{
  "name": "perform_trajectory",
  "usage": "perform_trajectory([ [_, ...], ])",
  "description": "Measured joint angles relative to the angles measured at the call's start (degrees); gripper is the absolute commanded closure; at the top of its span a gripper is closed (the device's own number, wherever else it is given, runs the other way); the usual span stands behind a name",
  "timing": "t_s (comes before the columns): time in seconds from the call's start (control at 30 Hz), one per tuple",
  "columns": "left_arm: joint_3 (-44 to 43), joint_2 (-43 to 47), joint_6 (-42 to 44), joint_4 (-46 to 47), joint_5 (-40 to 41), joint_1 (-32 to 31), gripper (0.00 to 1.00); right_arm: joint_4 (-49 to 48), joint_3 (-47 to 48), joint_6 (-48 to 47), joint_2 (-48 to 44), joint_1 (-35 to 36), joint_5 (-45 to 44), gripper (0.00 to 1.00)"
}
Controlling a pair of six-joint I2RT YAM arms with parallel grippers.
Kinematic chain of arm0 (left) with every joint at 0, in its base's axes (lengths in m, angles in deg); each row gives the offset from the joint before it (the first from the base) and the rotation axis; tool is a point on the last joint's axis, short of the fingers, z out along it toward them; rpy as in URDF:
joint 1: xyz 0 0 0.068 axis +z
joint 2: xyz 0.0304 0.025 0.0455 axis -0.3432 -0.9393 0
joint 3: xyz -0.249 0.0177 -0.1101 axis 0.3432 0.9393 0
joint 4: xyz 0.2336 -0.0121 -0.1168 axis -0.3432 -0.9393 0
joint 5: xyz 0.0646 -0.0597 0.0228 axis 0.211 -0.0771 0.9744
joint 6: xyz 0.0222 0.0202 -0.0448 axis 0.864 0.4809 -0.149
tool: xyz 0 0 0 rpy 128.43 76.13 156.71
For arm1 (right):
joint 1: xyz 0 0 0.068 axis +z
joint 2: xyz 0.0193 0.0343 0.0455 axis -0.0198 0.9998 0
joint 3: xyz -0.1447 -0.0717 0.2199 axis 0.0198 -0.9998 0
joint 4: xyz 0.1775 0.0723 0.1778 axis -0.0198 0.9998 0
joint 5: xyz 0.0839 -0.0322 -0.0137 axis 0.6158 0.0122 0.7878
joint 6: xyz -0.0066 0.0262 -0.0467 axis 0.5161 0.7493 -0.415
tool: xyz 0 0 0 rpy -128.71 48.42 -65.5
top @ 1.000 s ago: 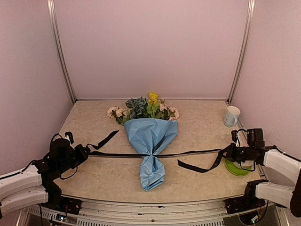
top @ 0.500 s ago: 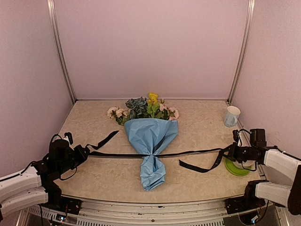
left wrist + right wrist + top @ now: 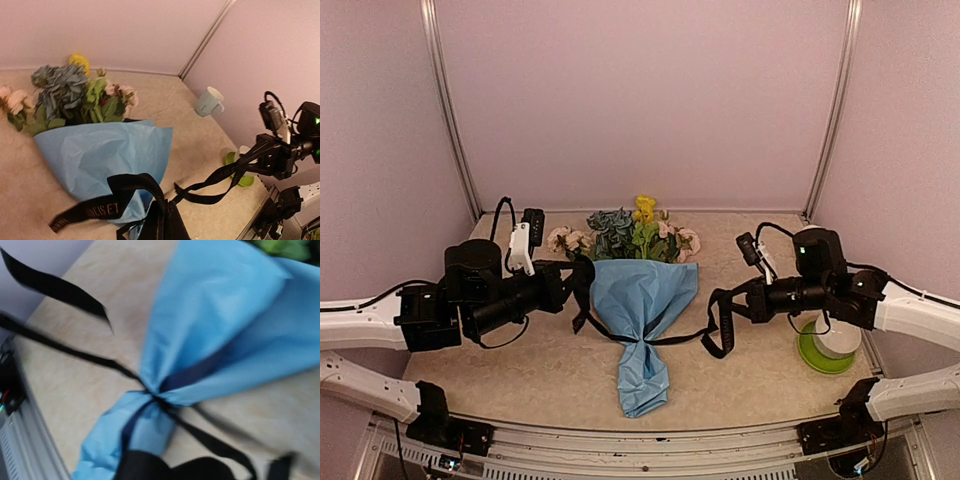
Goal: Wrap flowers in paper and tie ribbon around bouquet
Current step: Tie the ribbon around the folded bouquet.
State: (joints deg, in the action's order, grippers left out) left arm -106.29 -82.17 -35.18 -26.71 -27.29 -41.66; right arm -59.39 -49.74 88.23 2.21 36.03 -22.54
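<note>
Left tool (image 3: 572,283), seen from above: clamped on ribbon (image 3: 665,338) just left of bouquet (image 3: 642,300); right tool (image 3: 735,302) clamped on ribbon right of bouquet. Arms (image 3: 380,325) stretched inward, high over worktop (image 3: 520,370). Wrapping seemingly done; ribbon round bouquet's neck, slack both sides; tightening or bow likely left.

Left wrist: looped ribbon (image 3: 131,181) pinched beside bouquet (image 3: 95,152).

Right wrist: blurred; ribbon (image 3: 65,352) crossing bouquet (image 3: 215,315) at neck.

L hand (image 3: 568,288), R hand (image 3: 743,300) swung in twd bouquet (image 3: 645,295), ribbon (image 3: 95,210) slack
</note>
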Motion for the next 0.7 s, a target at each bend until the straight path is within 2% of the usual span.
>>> perform_trajectory([
  [0.1,-3.89,-2.32,3.54,2.32,1.73,-4.00,1.00,0.96,2.43,-0.55,2.38,4.13,-1.92,1.00],
  [0.13,-4.11,-2.91,4.35,2.60,2.23,-5.07,1.00,1.99,2.60,-0.50,3.21,4.96,-3.04,0.85],
  [0.2,-4.04,-3.67,5.60,2.58,3.50,-7.02,1.00,5.03,2.40,0.44,3.96,5.77,-5.90,0.47],
  [0.33,-3.98,-3.76,8.09,3.19,5.14,-10.36,1.00,15.63,2.14,3.74,4.83,5.84,-15.39,0.01],
  [0.4,-3.96,-3.67,9.05,3.91,5.42,-10.99,1.00,21.46,4.59,4.44,6.80,6.03,-19.58,0.00],
  [0.5,-3.93,-3.54,10.29,4.81,6.29,-11.02,1.00,22.99,9.55,3.02,8.44,8.74,-24.35,0.00],
  [0.57,-3.93,-3.37,10.45,5.05,7.41,-11.02,1.00,18.86,12.00,0.66,8.39,12.48,-26.32,0.02],
  [0.6,-3.93,-3.26,10.43,5.14,8.26,-11.02,1.00,15.30,12.52,-1.05,8.55,14.49,-26.53,0.06],
  [0.7,-3.89,-3.19,10.38,5.86,10.99,-11.02,1.00,3.28,12.63,-7.04,11.13,19.43,-22.12,0.15],
])
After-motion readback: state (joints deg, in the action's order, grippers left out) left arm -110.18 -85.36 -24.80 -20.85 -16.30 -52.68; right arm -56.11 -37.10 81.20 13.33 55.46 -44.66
